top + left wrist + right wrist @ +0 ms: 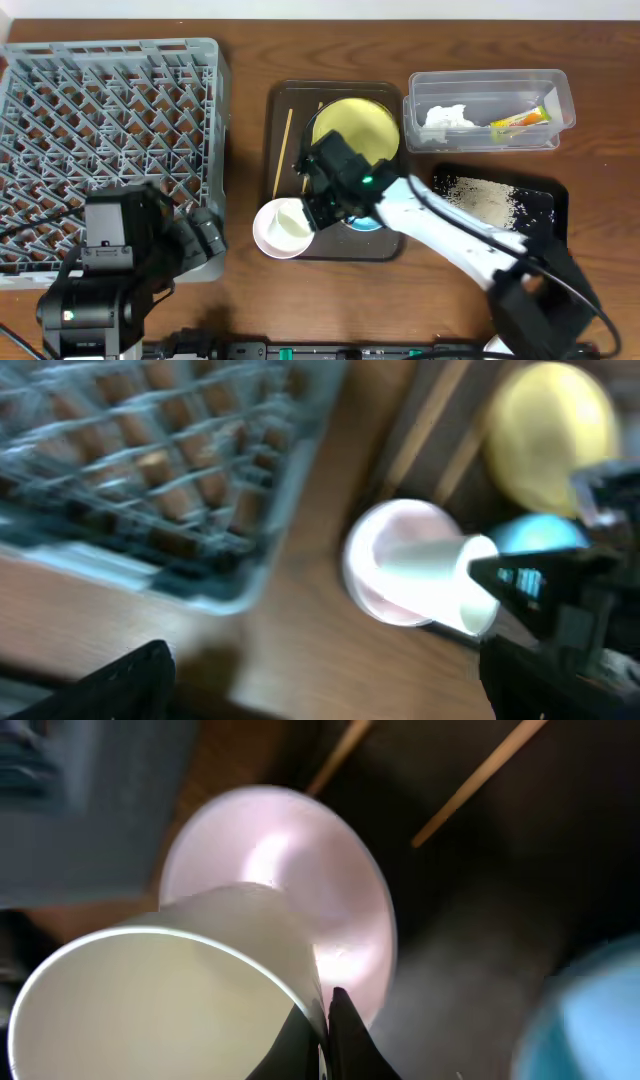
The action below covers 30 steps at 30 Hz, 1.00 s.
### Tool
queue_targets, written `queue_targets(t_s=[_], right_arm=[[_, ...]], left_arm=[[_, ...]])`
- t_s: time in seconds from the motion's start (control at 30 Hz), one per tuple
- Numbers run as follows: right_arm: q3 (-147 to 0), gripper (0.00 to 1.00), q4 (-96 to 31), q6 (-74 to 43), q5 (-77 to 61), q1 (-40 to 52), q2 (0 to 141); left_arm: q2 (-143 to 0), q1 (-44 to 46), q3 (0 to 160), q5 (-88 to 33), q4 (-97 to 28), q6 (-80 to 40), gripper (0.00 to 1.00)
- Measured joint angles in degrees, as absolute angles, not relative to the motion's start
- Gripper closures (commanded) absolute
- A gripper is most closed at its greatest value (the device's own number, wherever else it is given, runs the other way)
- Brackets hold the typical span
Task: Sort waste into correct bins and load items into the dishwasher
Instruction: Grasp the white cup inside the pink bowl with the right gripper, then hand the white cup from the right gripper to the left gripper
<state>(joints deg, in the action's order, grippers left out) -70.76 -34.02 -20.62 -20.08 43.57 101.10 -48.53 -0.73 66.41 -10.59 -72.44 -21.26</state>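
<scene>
My right gripper (318, 210) is shut on the rim of a white cup (170, 990), held tilted over the small white bowl (275, 232) at the brown tray's front left corner. The cup and bowl (385, 550) also show in the left wrist view, blurred. The light blue bowl (366, 223) sits just right of it, mostly under my right arm. The yellow plate (355, 125) and the chopsticks (283, 150) lie on the tray. My left gripper (205, 240) is open and empty over bare table beside the grey dish rack (100, 130).
The clear tub (560, 95) at the back right holds the white napkin (445, 117) and the yellow-green wrapper (520, 120). The flat black tray (540, 195) at the right holds rice crumbs (480, 195). The dark brown tray (272, 120) sits mid-table.
</scene>
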Motion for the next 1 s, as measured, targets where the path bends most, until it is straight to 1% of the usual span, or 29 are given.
queue_targets(t_s=[0.1, 0.23, 0.37, 0.5, 0.53, 0.6, 0.7, 0.8, 0.9, 1.0], right_arm=[[-70.76, 0.99, -34.89, -20.64, -21.41, 39.51, 94.7], [-70.83, 0.99, -35.35, -20.14, -24.38, 31.03, 84.95], [-71.07, 0.99, -35.22, -16.47, -33.17, 24.38, 79.13], [-71.09, 0.99, -33.71, -12.67, -44.42, 22.61, 76.73], [-71.09, 0.99, -31.81, -11.44, -49.17, 22.61, 76.42], [-71.09, 0.99, -29.17, -10.87, -53.89, 22.68, 76.34], [-71.09, 0.99, -22.17, -10.17, -63.51, 22.7, 76.34], [-71.09, 0.99, -15.31, -12.34, -69.8, 22.72, 76.31], [-71.09, 0.99, -11.84, -14.09, -72.62, 22.72, 76.31], [-71.09, 0.99, -11.44, -15.4, -73.32, 22.74, 76.31]], left_arm=[[-48.66, -0.75, 66.41, -19.97, -67.96, -19.07, 0.02], [-49.87, -0.75, 66.41, -33.15, -61.84, -17.08, 0.02], [-53.15, -0.75, 66.46, -49.04, -55.64, -15.9, 0.02], [-57.78, -0.75, 66.46, -67.29, -48.45, -15.14, 0.02], [-58.72, -0.75, 66.46, -71.33, -47.05, -15.09, 0.02], [-60.12, -0.75, 66.46, -77.62, -46.17, -15.16, 0.02], [-61.04, -0.75, 66.46, -83.02, -46.11, -15.18, 0.02], [-60.93, -0.75, 66.46, -85.82, -46.04, -15.2, 0.02], [-60.6, -0.75, 66.46, -87.26, -46.06, -15.88, 0.01], [-59.88, -0.75, 66.46, -88.14, -46.06, -16.56, 0.03]])
